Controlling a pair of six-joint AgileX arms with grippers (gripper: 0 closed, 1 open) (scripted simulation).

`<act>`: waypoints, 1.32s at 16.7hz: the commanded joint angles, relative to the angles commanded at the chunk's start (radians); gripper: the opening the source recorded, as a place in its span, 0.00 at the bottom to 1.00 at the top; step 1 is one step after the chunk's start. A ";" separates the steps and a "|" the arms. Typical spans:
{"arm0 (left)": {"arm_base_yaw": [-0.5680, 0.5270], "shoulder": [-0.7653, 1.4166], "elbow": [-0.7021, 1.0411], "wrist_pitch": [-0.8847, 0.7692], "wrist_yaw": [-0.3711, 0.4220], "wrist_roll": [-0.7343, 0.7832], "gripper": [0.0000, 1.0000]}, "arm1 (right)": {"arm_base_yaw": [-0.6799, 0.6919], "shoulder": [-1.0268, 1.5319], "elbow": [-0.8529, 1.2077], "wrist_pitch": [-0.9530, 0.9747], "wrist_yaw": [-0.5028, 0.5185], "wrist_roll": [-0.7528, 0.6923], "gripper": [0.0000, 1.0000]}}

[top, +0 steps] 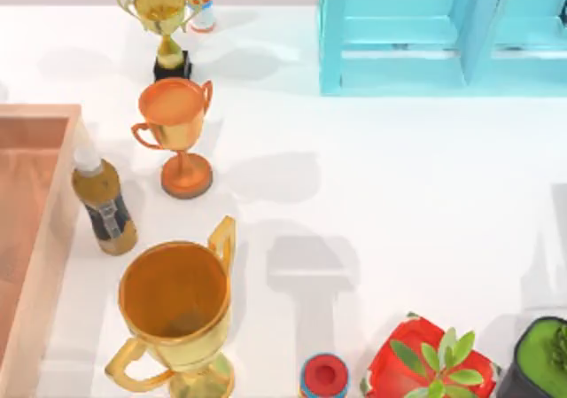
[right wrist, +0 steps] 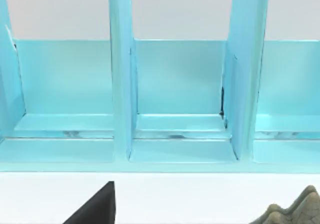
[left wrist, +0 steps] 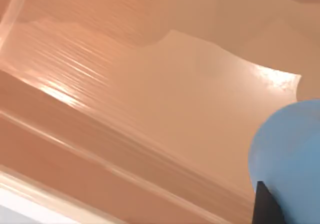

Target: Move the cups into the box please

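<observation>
The box [top: 40,238] is a salmon-pink open tray with thick walls at the table's left edge. The left wrist view looks down onto the box floor [left wrist: 165,99] and its near wall. A blue cup [left wrist: 292,149] hangs close to that camera over the floor. My left gripper [left wrist: 300,209] is shut on the cup, with one dark finger [left wrist: 265,209] lying against its side. A dark part of my right gripper [right wrist: 95,211] sits low in the right wrist view, facing the turquoise cabinet [right wrist: 180,99].
Three handled trophies stand in a row right of the box: gold [top: 164,17], orange [top: 177,123] and a large gold one [top: 177,309]. A brown bottle [top: 102,203] stands by the box wall. The turquoise cabinet [top: 443,35] is at back right; potted plants [top: 434,362] at front right.
</observation>
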 joint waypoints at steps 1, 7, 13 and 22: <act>0.001 -0.002 -0.010 0.010 0.001 -0.001 0.00 | 0.000 0.000 0.000 0.000 0.000 0.000 1.00; -0.005 -0.027 -0.153 0.125 -0.004 -0.001 0.00 | 0.000 0.000 0.000 0.000 0.000 0.000 1.00; -0.006 -0.052 -0.304 0.247 -0.003 -0.003 0.00 | 0.000 0.000 0.000 0.000 0.000 0.000 1.00; -0.003 -0.058 -0.329 0.272 -0.001 -0.008 0.23 | 0.000 0.000 0.000 0.000 0.000 0.000 1.00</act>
